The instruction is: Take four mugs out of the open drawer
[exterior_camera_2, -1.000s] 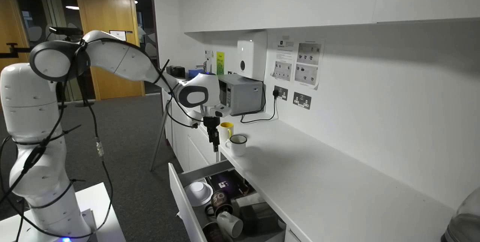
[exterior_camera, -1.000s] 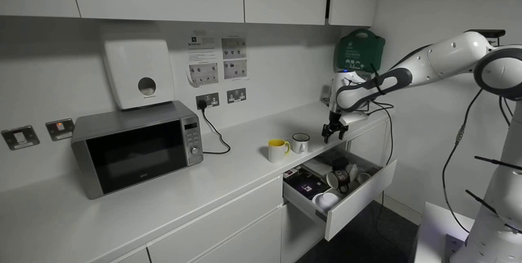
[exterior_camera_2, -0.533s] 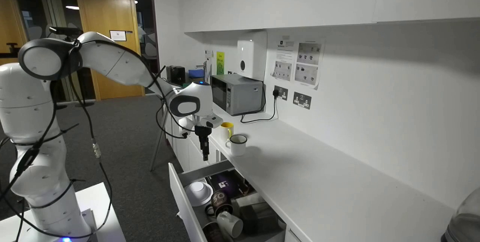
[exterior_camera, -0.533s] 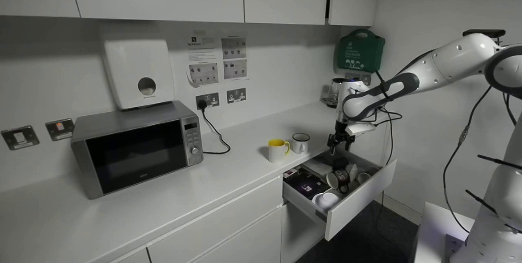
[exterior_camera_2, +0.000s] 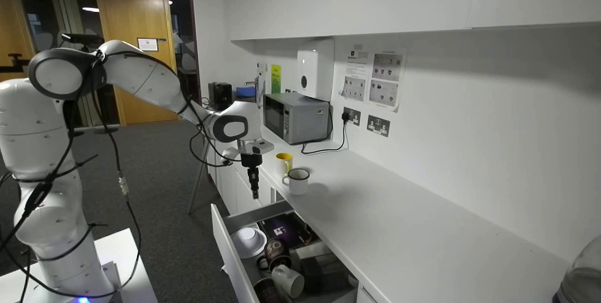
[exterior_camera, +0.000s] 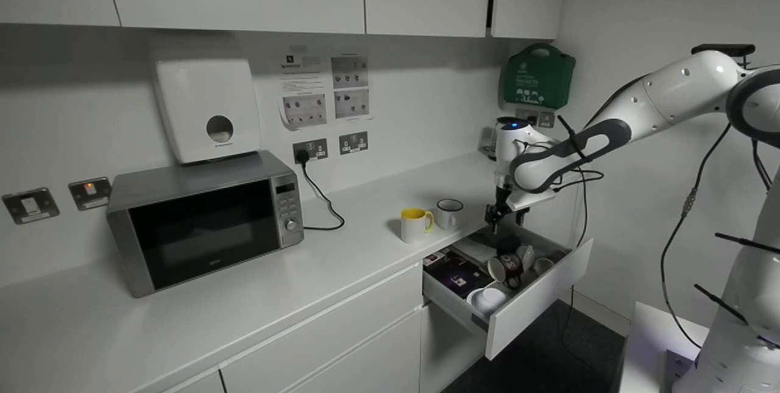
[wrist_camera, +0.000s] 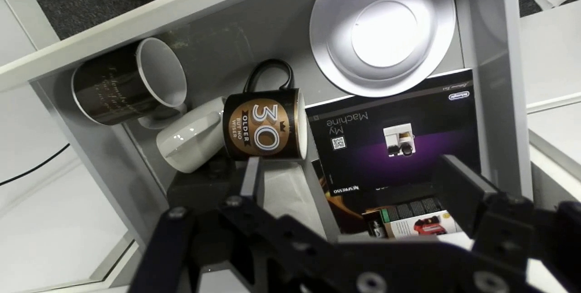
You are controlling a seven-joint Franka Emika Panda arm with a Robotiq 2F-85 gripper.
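Drawer (exterior_camera: pixel 539 297), dark mug (wrist_camera: pixel 262 125) reading "30 Older But No Wiser", Nespresso-printed cover (wrist_camera: pixel 363 147), end effector (wrist_camera: pixel 352 168) spread wide

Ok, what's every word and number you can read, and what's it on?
"30 OLDER BUT NO WISER": black mug.
"My Machine": black booklet.
"NESPRESSO": that booklet too.
"First Aid Kit" (faint): green case.
Too small or blurred: gold writing on the other dark mug, booklet's smaller print, small box, wall posters, yellow-green sign, white dispenser, microwave.
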